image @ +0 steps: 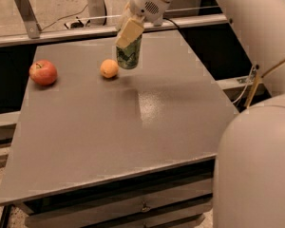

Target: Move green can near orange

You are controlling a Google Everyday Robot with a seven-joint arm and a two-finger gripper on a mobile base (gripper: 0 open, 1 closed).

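The green can [129, 55] is dark green with a pattern and hangs in my gripper just right of the orange [109, 68], close to it above the back of the grey table [133, 122]. My gripper [129, 33] comes down from the upper right and is shut on the can's top part, its cream finger [128, 31] covering the can's upper front. The can's base does not touch the table. The can's silver top is hidden by the gripper.
A red apple [43, 72] with a stem lies at the table's back left. My white arm [256, 42] fills the right side of the view. A railing [47, 34] runs behind the table, and drawers [142, 205] sit under its front edge.
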